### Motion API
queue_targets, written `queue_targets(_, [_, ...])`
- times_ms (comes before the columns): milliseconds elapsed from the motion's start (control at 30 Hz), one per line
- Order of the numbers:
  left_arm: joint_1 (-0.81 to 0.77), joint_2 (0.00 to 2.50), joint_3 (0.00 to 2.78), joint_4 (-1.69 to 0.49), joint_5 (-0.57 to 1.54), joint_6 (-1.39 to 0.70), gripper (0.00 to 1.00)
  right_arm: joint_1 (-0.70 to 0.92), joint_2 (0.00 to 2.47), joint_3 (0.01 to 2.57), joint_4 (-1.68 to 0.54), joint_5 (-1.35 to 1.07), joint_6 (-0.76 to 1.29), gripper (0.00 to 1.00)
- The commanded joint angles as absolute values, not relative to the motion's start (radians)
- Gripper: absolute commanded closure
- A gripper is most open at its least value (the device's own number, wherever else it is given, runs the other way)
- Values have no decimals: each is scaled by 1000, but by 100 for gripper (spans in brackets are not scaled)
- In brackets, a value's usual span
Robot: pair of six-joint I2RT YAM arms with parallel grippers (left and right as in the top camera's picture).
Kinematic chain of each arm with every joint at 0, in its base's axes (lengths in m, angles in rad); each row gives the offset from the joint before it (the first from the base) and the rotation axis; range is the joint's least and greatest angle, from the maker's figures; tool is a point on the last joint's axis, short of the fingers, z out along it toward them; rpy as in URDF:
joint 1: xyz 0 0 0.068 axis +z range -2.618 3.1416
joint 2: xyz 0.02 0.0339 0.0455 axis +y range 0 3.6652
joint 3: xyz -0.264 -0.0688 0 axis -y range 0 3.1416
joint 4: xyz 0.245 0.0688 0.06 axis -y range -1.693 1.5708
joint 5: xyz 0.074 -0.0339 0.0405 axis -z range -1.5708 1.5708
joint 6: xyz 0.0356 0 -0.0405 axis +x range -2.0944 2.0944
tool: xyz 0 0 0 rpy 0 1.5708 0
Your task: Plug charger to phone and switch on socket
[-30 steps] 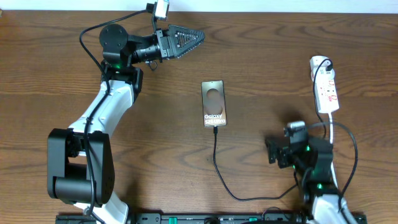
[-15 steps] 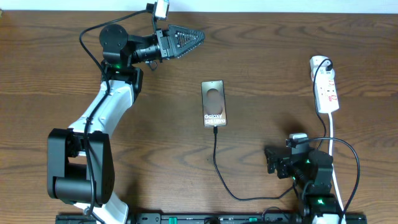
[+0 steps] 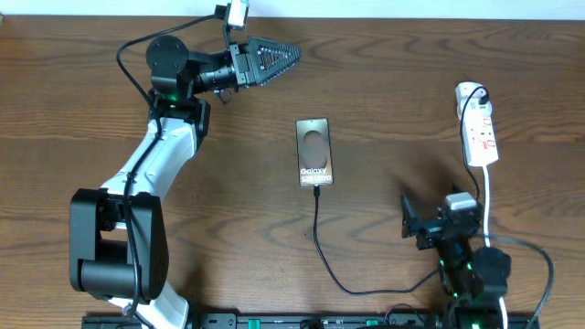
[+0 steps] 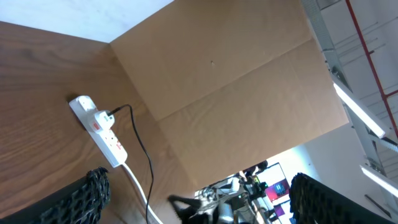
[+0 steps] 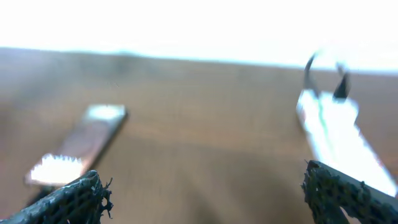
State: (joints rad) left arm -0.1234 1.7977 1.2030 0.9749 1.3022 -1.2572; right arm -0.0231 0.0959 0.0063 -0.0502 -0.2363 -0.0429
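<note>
Lying lengthwise away from the right fingers (image 5: 68, 200), ahead and slightly right of them, the white power strip (image 3: 479, 132) sits nearer this arm. These and the left fingers (image 4: 81, 199) stand apart, empty. The charger (image 3: 316, 228) seems already seated in the phone (image 3: 314, 152).

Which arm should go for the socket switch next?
Right. The right arm sits just below the socket on the same side, jaws open. The left arm is on the far side of the phone.
</note>
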Motion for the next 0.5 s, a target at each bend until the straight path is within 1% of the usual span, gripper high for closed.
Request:
queue_targets(0, [-120,1782,1214,981,1297,-1250,7,-11,0,6,-47,-239,-31,1])
queue_targets(467, [-120,1782,1214,981,1297,-1250,7,-12,17,6,-56,-239,-31,1])
